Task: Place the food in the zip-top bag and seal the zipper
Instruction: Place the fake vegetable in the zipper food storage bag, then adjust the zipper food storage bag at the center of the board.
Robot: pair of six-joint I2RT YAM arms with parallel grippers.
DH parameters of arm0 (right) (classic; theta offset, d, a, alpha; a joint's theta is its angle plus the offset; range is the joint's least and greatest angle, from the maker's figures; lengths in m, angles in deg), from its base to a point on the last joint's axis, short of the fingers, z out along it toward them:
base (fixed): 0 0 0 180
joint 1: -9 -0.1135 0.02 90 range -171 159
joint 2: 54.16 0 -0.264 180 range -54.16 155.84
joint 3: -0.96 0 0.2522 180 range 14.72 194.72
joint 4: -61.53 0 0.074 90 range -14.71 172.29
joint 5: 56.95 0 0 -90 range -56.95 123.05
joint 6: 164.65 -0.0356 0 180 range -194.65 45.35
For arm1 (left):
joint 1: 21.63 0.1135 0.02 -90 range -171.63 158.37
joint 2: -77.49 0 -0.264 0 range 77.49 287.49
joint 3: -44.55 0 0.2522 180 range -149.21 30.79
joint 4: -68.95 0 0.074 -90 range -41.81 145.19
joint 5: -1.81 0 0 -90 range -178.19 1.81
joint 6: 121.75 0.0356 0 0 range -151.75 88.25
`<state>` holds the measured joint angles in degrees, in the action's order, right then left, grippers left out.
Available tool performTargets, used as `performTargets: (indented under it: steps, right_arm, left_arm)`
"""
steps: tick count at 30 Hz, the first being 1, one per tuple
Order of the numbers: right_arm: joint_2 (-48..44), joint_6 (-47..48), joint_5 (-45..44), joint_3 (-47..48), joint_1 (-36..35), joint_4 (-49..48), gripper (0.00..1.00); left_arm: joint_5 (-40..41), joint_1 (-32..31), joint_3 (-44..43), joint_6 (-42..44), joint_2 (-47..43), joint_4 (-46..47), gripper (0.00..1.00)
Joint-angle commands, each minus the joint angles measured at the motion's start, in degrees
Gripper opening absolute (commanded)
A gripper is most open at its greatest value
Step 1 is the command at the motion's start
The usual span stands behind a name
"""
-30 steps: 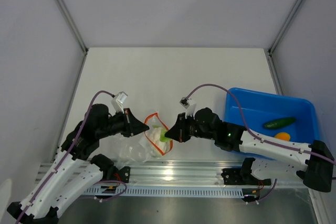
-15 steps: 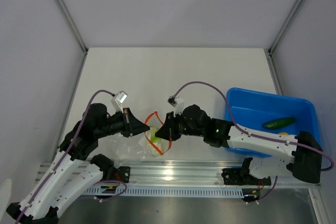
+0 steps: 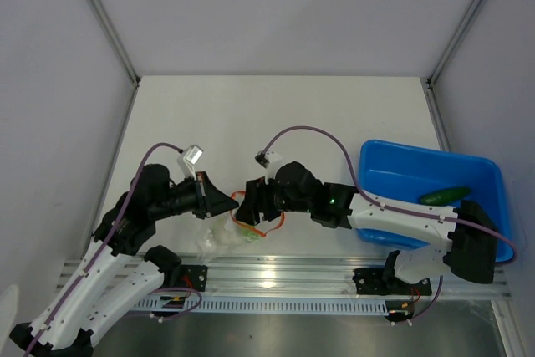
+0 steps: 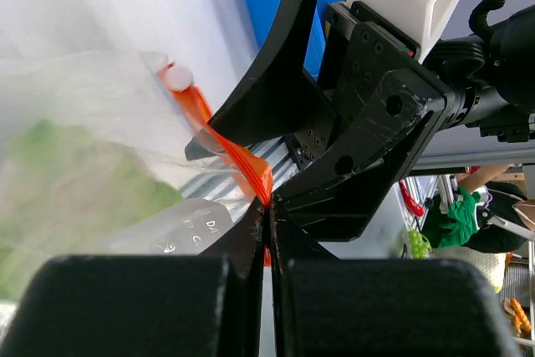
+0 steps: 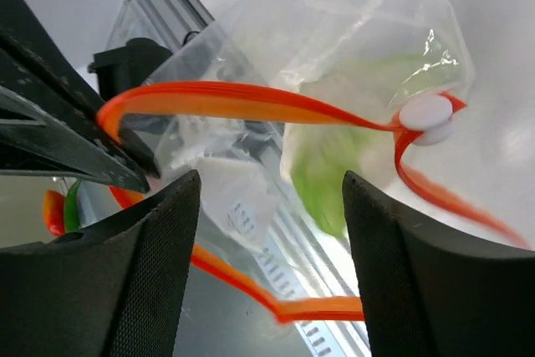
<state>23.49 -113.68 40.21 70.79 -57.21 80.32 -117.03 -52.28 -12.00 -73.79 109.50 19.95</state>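
Observation:
The clear zip-top bag [image 3: 211, 238] lies at the table's near edge between the arms. My left gripper [image 3: 228, 203] is shut on its orange zipper [image 4: 251, 165] at the mouth. The zipper [image 5: 251, 102] loops wide, with a white slider [image 5: 426, 114] on it. My right gripper [image 5: 272, 265] stands open at the bag's mouth [image 3: 247, 206], with the zipper loose between its fingers [image 5: 159, 265]. One piece of food, a pale green leafy lump [image 5: 334, 156], lies loose inside the bag [image 3: 234, 232]. A dark green cucumber [image 3: 445, 196] rests in the blue tray.
The blue tray [image 3: 393, 169] stands at the right, and my right arm crosses its near side. A metal rail [image 3: 276, 277] runs along the table's near edge, just below the bag. White walls close in the table on three sides.
My right gripper moved left into the bag's mouth and opened, letting go of the zipper. The left gripper kept its hold.

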Motion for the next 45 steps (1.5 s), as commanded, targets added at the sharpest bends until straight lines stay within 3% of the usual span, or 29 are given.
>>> performTargets:
  steps: [1, 9, 11, 12, 13, 14, 20, 25, 33, 39, 45]
  right_arm:
    - [-3.1, 1.32, -3.89, 2.81, -0.14, 6.01, 0.71]
    - [-14.09, -0.87, -19.62, 0.71, 0.29, 19.73, 0.74]
    - [-16.02, -1.31, -20.17, -0.7, 1.0, 22.64, 0.74]
    - [-16.47, -1.32, -19.9, -1.31, 1.35, 23.52, 0.82]
    - [-16.91, -1.75, -20.25, -1.93, 1.7, 24.74, 0.99]
    - [-17.44, -2.1, -20.17, -3.59, 1.79, 24.93, 1.0]
    - [-20.43, -9.11, -19.28, -13.16, 1.88, 21.6, 0.99]
    - [-21.75, -11.95, -15.51, -20.38, 2.76, 8.69, 0.96]
    - [-15.86, -12.83, -14.63, -19.08, 3.11, 4.71, 0.84]
    - [-19.72, -14.68, -16.65, -20.21, 3.11, 5.08, 0.78]
    - [-21.14, -16.17, -16.13, -19.34, 3.2, 4.8, 0.94]
  left_arm:
    - [-0.96, -0.37, -2.92, -0.32, -0.1, 0.71, 0.01]
    - [-1.22, -0.37, -2.31, -0.15, 0.25, 1.05, 0.01]
    - [-1.31, -0.37, -2.22, -0.23, 0.42, 1.58, 0.01]
    - [-1.31, -0.37, -2.3, -0.23, 0.42, 1.67, 0.0]
    - [-1.31, -0.37, -1.95, -0.32, 0.42, 1.93, 0.01]
    - [-1.57, -0.37, -1.78, -0.41, 0.42, 2.28, 0.01]
    - [-1.92, -0.37, -1.07, -0.76, 0.25, 3.16, 0.01]
    - [-2.1, -0.37, -0.55, -0.94, -0.02, 3.43, 0.01]
    - [-2.01, -0.37, -0.46, -0.94, -0.54, 2.99, 0.01]
    - [-1.83, -0.37, -0.37, -0.67, -1.16, 2.55, 0.0]
    - [-2.01, -0.37, 1.21, -1.37, -1.6, 3.69, 0.0]
